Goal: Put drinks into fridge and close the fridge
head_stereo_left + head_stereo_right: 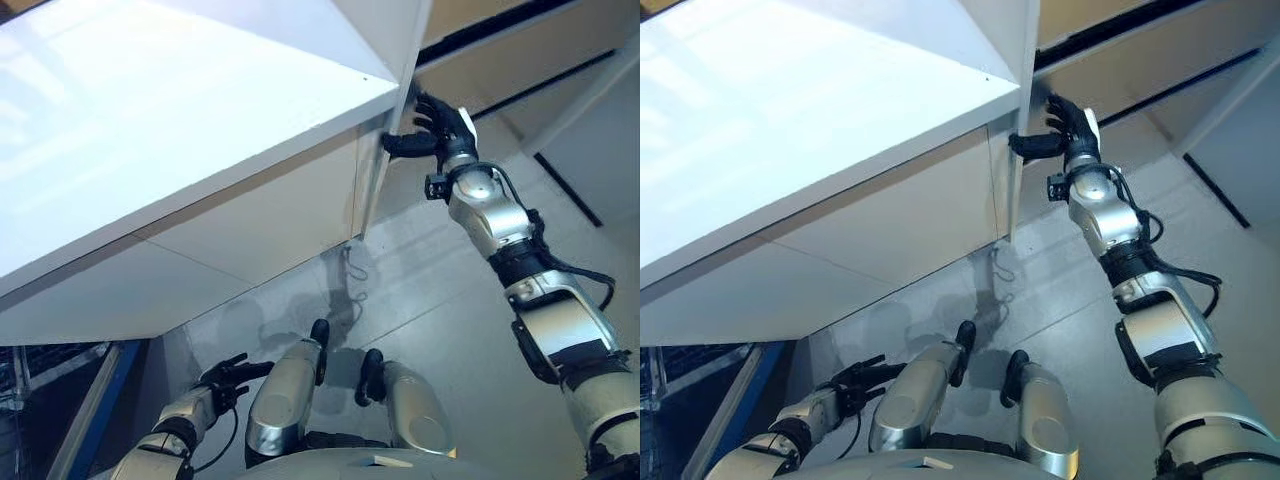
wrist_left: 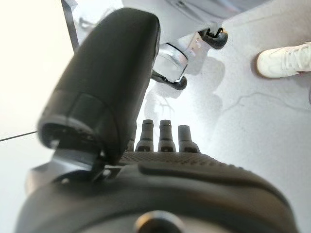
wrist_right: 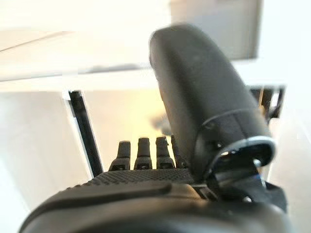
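Observation:
The white counter [image 1: 150, 120] fills the upper left of the eye views, and its tall front panel [image 1: 280, 210] ends in a vertical edge [image 1: 1014, 180]. My right hand [image 1: 440, 128] is raised beside the top of that edge, fingers spread and straight, and its thumb [image 1: 1032, 145] reaches to the corner. In the right wrist view the straight fingers [image 3: 146, 153] point at a yellowish panel beside a dark strip. My left hand [image 1: 228, 377] hangs low at the lower left, relaxed and holding nothing. No drink shows in any view.
A blue-framed rack [image 1: 95, 400] stands at the lower left beside the counter. Grey floor [image 1: 440, 290] spreads to the right, with dark strips [image 1: 568, 188] along a pale wall. A person's white shoe [image 2: 286, 58] rests on the floor in the left wrist view.

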Robot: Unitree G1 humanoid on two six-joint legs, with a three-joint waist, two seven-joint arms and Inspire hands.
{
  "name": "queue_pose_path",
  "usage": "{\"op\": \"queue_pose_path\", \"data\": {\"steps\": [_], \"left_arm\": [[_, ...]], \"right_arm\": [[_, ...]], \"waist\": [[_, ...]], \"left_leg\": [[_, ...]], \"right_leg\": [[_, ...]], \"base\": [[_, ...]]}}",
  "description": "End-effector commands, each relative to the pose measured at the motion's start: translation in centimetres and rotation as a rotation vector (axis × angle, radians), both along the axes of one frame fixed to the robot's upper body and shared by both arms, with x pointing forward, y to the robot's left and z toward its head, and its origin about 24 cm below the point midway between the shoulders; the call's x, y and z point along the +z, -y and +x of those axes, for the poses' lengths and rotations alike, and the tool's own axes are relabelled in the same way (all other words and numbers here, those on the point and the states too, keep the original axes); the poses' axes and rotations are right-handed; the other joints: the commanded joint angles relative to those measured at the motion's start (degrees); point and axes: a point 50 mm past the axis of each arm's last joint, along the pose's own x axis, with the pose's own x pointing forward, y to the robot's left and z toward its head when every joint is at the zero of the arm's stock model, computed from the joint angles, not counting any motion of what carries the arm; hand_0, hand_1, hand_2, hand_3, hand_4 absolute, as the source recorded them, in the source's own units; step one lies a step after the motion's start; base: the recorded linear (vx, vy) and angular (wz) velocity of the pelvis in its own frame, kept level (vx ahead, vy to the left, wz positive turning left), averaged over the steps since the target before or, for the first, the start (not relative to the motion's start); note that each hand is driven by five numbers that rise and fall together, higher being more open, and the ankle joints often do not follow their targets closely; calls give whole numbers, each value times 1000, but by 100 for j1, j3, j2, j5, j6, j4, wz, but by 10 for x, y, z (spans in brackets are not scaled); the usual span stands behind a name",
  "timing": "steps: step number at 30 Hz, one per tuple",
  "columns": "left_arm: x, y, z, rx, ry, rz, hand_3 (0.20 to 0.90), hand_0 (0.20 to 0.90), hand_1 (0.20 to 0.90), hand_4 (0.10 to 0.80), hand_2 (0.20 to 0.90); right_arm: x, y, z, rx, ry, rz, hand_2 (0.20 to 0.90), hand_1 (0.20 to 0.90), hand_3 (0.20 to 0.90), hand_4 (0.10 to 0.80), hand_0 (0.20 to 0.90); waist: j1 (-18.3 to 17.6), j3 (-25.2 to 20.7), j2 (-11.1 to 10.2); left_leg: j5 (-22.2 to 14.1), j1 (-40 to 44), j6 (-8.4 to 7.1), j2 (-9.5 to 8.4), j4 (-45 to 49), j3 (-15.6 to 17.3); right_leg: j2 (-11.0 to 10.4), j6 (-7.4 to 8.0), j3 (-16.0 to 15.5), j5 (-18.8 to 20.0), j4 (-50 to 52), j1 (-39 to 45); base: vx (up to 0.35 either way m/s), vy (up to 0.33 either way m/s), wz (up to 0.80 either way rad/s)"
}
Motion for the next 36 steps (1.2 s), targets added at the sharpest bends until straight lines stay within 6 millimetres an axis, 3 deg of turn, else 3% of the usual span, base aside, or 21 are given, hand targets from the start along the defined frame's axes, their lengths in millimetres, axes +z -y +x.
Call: {"op": "queue_pose_path", "data": {"steps": [1, 5, 8, 10, 16, 18, 20, 21, 29, 36], "left_arm": [[-10, -18, -41, -104, -115, 93, 900, 900, 900, 800, 900], [-13, -19, -51, -111, -126, 98, 900, 900, 900, 800, 900], [-15, -18, -58, -87, -115, 74, 900, 900, 900, 800, 900], [-16, -16, -63, -51, -114, 48, 900, 900, 900, 800, 900], [-21, 0, -78, 33, -105, -28, 900, 900, 900, 800, 900], [-20, -1, -78, 64, -91, -30, 900, 900, 900, 800, 900], [-19, -1, -74, 77, -77, -37, 900, 900, 900, 800, 900], [-18, -2, -72, 78, -64, -41, 900, 900, 900, 800, 900], [-19, -12, -76, 71, -54, 6, 900, 900, 900, 800, 900], [-26, -14, -95, 20, -113, 23, 900, 900, 900, 800, 900]], "right_arm": [[115, -64, -4, 245, 462, 61, 900, 900, 900, 800, 900], [112, -45, -9, 143, 494, 15, 900, 900, 900, 800, 900], [89, -13, -20, 45, 481, 12, 900, 900, 900, 800, 900], [58, 3, -32, 18, 439, 20, 900, 900, 900, 800, 900], [-89, 61, -105, -93, 96, -44, 900, 900, 900, 800, 900], [-126, 74, -126, -135, -54, -41, 900, 900, 900, 800, 900], [-146, 85, -139, -192, -122, -72, 900, 900, 900, 800, 900], [-164, 95, -152, -253, -197, -54, 900, 900, 900, 800, 900], [-273, 88, -232, -228, -741, -89, 900, 900, 900, 800, 900], [-321, 73, -301, -114, -1091, -116, 900, 900, 900, 800, 900]], "waist": [[539, -993, -292], [459, -1054, -343], [237, -1107, -375], [53, -1154, -406], [-626, -1504, -544], [-786, -1683, -582], [-876, -1802, -615], [-946, -1903, -637], [-1071, -2296, -718], [-1036, -2415, -658]], "left_leg": [[-783, -98, 335, -122, 413, 372], [-847, -9, 364, -141, 444, 397], [-824, 139, 382, -99, 259, 486], [-772, 256, 396, -64, 51, 566], [-552, 770, 380, 40, -772, 868], [-492, 908, 365, 68, -1001, 968], [-448, 1009, 344, 97, -1158, 1064], [-414, 1102, 319, 121, -1288, 1130], [-243, 1465, 234, 203, -2034, 1384], [15, 1479, 169, 266, -2553, 1322]], "right_leg": [[-143, 57, 46, 501, -460, 108], [-145, 79, 98, 490, -442, 180], [-120, 140, 226, 539, -563, 197], [-89, 191, 334, 592, -708, 200], [-4, 457, 747, 927, -1485, 367], [22, 529, 841, 1043, -1699, 420], [38, 579, 880, 1161, -1883, 472], [58, 624, 924, 1249, -2020, 521], [136, 804, 1050, 1620, -2748, 701], [235, 839, 1014, 1579, -2858, 691]], "base": [[86, 11, 6], [36, 37, 3], [-30, 62, -4], [-88, 47, -7], [-124, 29, -26], [-149, 23, -47], [-138, 4, -44], [-130, -5, -35], [-69, -18, -28], [-32, -4, -1]]}}
